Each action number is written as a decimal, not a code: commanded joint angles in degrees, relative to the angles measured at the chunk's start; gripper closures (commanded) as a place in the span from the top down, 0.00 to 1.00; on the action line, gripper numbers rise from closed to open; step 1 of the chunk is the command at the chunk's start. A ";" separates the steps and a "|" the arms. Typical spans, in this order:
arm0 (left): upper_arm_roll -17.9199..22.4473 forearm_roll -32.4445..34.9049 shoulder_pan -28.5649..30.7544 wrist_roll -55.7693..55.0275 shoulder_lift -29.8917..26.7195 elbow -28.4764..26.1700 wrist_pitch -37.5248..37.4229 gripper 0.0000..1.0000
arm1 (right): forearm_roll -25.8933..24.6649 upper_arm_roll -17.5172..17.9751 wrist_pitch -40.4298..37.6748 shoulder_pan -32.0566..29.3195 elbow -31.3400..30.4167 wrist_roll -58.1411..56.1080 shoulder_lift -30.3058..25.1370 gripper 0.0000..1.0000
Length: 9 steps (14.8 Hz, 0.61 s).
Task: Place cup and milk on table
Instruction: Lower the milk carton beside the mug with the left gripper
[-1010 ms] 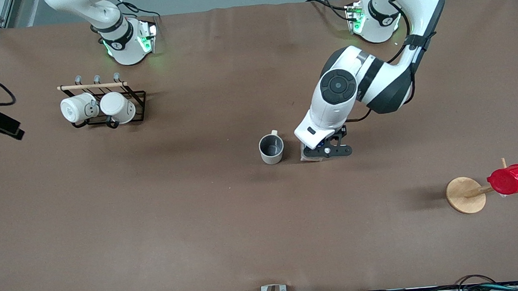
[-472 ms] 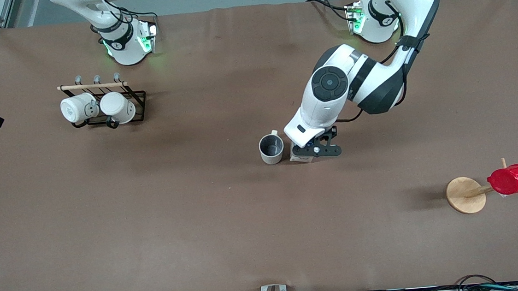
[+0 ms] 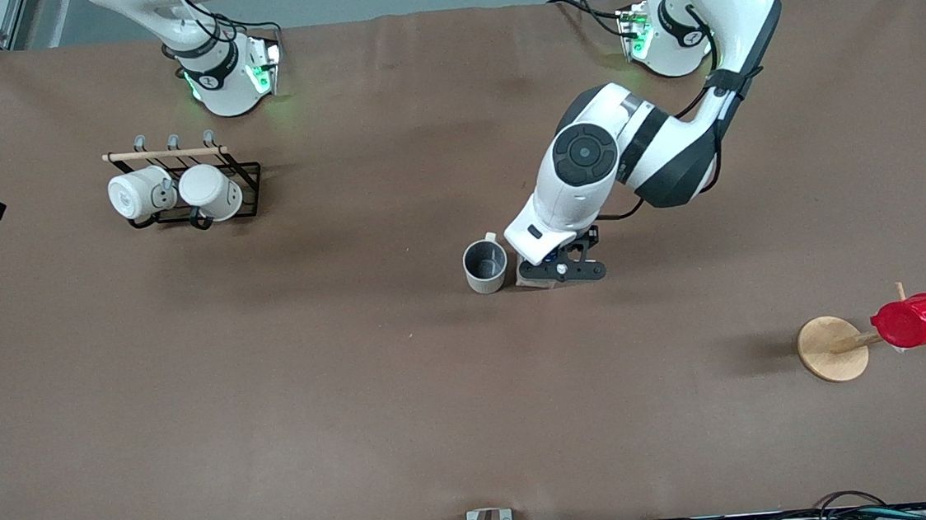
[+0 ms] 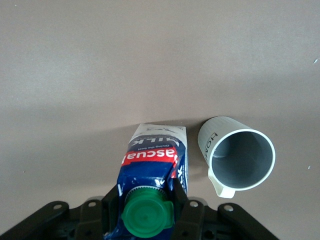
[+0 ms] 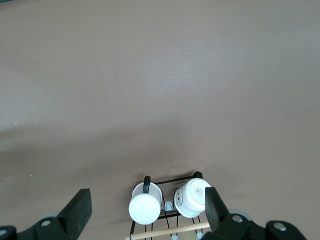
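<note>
The milk [image 4: 152, 160], a blue-and-white carton with a green cap and a red label, is upright in my left gripper [image 4: 148, 205], which is shut on its top from both sides. In the front view the left gripper [image 3: 560, 269] is low over the middle of the table [image 3: 358, 400], with the milk's base [image 3: 534, 282] at or just above the surface. The cup [image 3: 485, 265], off-white with a grey inside, stands right beside the milk toward the right arm's end; the cup [image 4: 240, 157] shows its dark lettering. My right gripper [image 5: 146, 205] waits open, high over the mug rack.
A black wire rack [image 3: 246, 178] with two white mugs [image 3: 177, 193] stands near the right arm's base. A wooden peg stand [image 3: 829, 348] carrying a red ribbed cup [image 3: 916, 321] is at the left arm's end, nearer the front camera.
My left gripper has carried the milk sideways toward the cup, closing most of the gap between them. The right arm's hand has drawn back toward the table's edge. The cup has not moved.
</note>
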 commanded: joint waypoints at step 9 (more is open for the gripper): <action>-0.58 0.84 -1.10 -0.89 1.56 2.01 -1.30 0.14 | 1.28 -0.77 -0.55 -1.44 -1.57 -1.81 -2.03 1.00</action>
